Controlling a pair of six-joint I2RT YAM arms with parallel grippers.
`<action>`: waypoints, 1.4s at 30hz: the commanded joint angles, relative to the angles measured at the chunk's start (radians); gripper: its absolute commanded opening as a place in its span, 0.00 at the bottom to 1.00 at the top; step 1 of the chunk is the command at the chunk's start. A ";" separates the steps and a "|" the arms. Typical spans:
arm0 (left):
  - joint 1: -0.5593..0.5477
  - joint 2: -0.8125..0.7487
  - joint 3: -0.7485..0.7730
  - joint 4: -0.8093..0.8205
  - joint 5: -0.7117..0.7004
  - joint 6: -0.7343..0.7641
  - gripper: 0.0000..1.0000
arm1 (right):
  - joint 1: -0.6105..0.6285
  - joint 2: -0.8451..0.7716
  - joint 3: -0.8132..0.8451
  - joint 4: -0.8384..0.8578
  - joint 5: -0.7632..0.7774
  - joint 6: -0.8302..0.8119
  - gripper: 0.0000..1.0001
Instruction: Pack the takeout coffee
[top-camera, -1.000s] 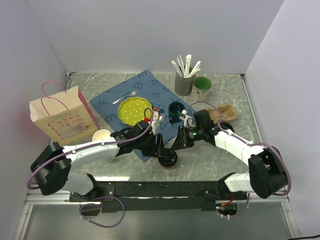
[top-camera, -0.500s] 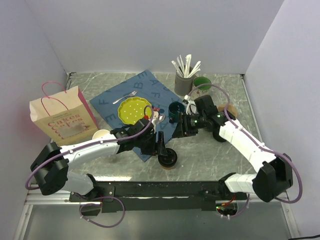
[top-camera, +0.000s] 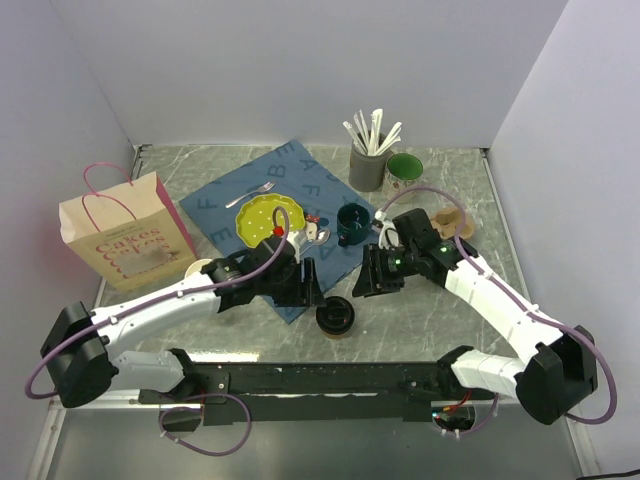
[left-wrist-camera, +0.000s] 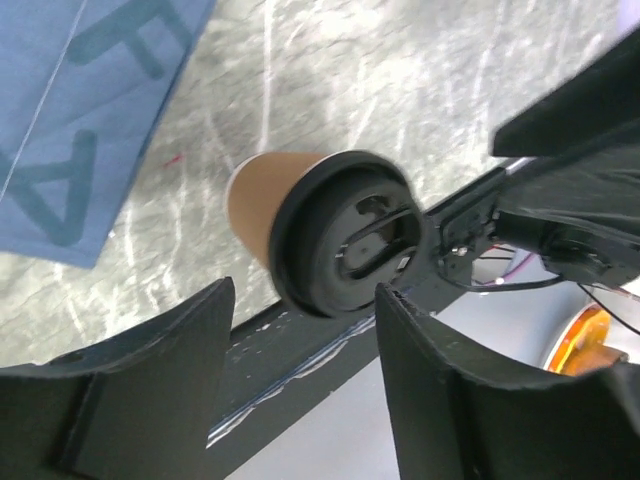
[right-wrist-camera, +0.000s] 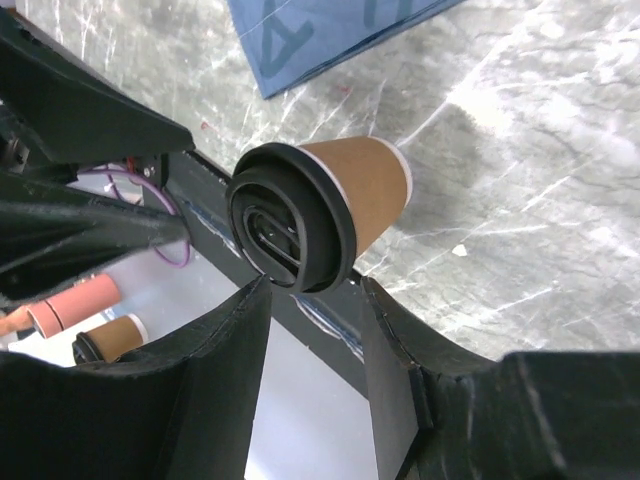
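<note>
Both arms have backed off the takeout coffee (top-camera: 335, 318), standing free at 6 o'clock on the table (top-camera: 450, 325), with left gripper (top-camera: 312, 285) at its 11 and right gripper (top-camera: 368, 278) at its 1 both agape and empty, so a stray finger on your next reach could topple it.

Grey marble tabletop (top-camera: 400, 325) w/ plain white walls (top-camera: 300, 70) on 3 sides.

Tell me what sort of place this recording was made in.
Probably a lab booth staged as a café counter: plain white walls box in a marble-look table, set with a lidded coffee cup, a paper bag and a pot of disposable cutlery.
</note>
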 joint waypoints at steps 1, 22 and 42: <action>0.004 -0.020 -0.054 0.009 -0.015 -0.024 0.61 | 0.036 -0.001 -0.003 0.020 0.006 0.018 0.47; 0.004 0.031 -0.126 0.098 0.014 -0.051 0.54 | 0.178 0.091 -0.012 0.014 0.180 0.078 0.32; -0.024 0.114 -0.216 0.078 -0.055 -0.113 0.48 | 0.181 0.054 -0.250 0.110 0.308 0.095 0.13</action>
